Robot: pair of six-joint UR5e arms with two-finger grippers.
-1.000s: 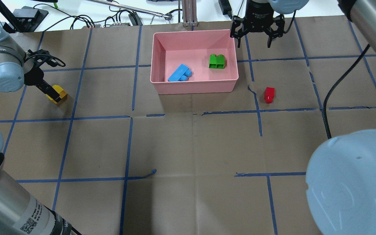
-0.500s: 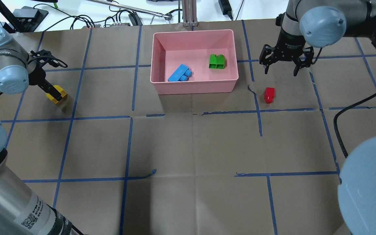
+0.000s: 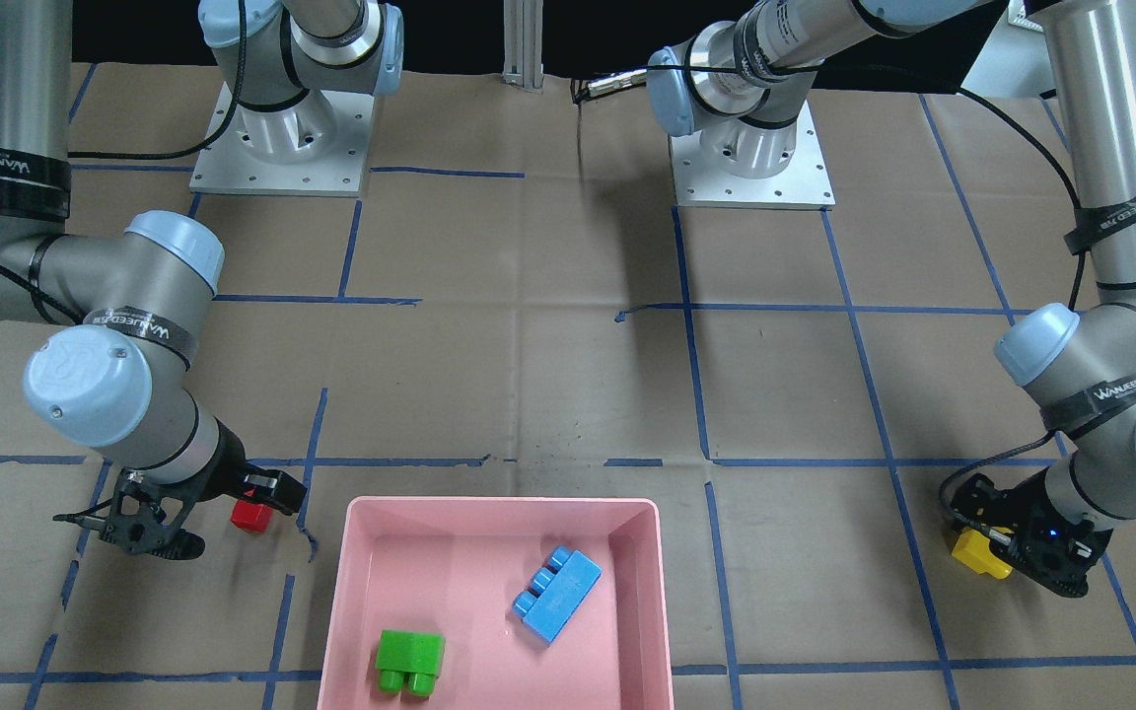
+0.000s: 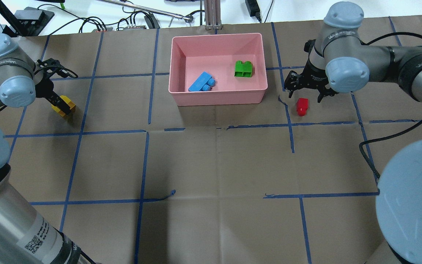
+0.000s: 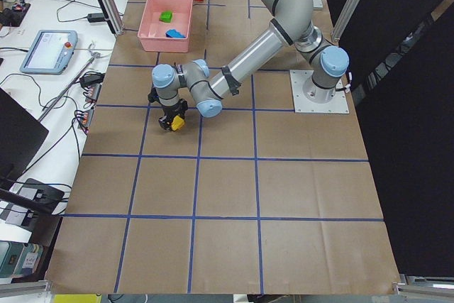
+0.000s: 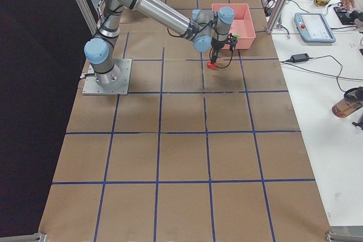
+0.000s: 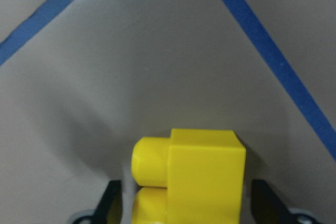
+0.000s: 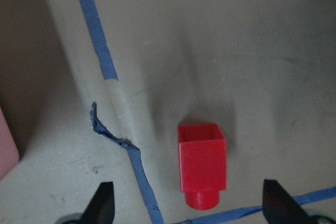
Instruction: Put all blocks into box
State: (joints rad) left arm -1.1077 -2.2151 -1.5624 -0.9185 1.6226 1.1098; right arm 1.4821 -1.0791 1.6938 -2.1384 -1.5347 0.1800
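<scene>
Blue tape (image 4: 287,110) between red block (image 4: 302,106) and box (image 4: 218,98)

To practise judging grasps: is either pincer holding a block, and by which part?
Nothing is held. The left pincer straddles the yellow block, gaps both sides; the right pincer is open above the red block.

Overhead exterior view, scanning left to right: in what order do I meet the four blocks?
yellow block → light-blue block → green block → red block
</scene>
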